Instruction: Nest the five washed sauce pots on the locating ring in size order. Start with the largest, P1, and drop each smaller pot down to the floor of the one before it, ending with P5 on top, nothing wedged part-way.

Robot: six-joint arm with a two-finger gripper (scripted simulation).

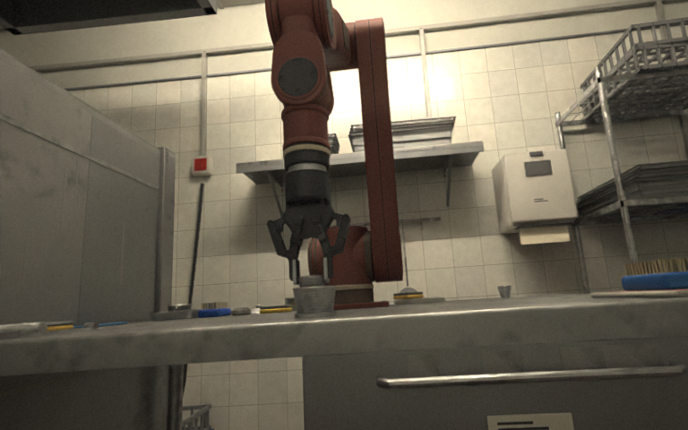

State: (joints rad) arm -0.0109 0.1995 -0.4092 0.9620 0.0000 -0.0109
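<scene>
A grey stack of sauce pots stands on the steel counter in front of the arm's red base. A smaller grey pot sits in its mouth with only its rim showing above the outer pot. How far down it sits is hidden. Another small grey pot stands alone far to the right, near the wall. My gripper hangs straight down over the stack, its fingertips at the rim of the smaller pot, and it is closed on that pot.
A wire rack stands at the right end of the counter, with a blue brush in front of it. Small blue and yellow items lie to the left of the stack. A yellow-banded disc lies to its right.
</scene>
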